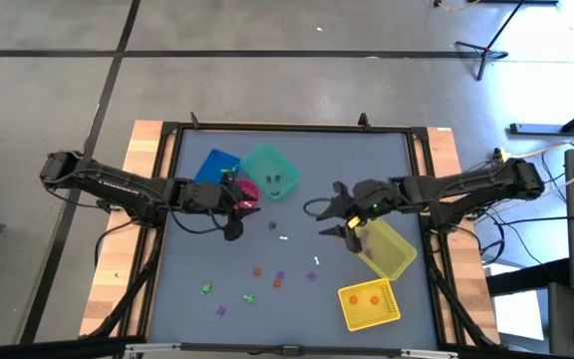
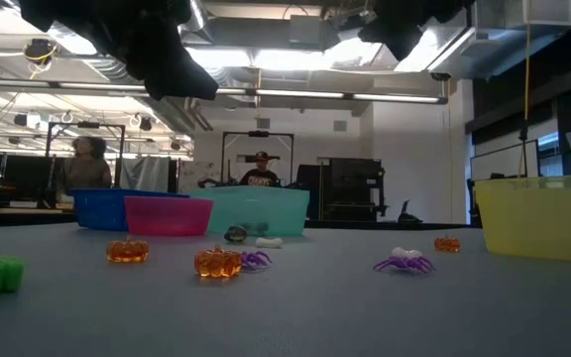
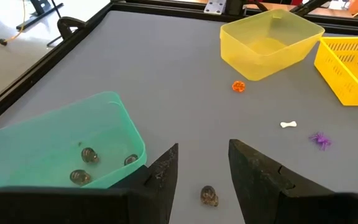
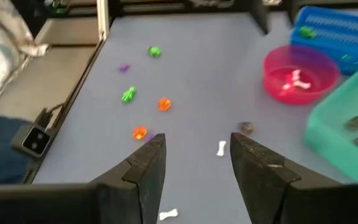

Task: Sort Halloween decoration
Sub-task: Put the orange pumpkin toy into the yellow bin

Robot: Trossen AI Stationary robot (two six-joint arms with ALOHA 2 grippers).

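Grey surface point(image 1: 297, 289): we count three dark grey skull trinkets point(image 3: 89, 155) in our teal plastic bin point(image 1: 271, 172); scattered orange, purple, green decorations point(image 1: 257, 271) remain near six o'clock. Left pincer point(image 3: 202, 168) and right pincer point(image 4: 194, 162) stand apart, empty.

The grey worktop point(image 1: 297, 199) sits in a black frame with wooden side boards point(image 1: 143, 179), on a grey floor point(image 1: 267, 80) crossed by dark lines. Beyond it, long ceiling strip lights point(image 2: 295, 96) glow over a workshop with white walls, dark equipment racks point(image 2: 350, 188) and two people point(image 2: 259, 171) far back.
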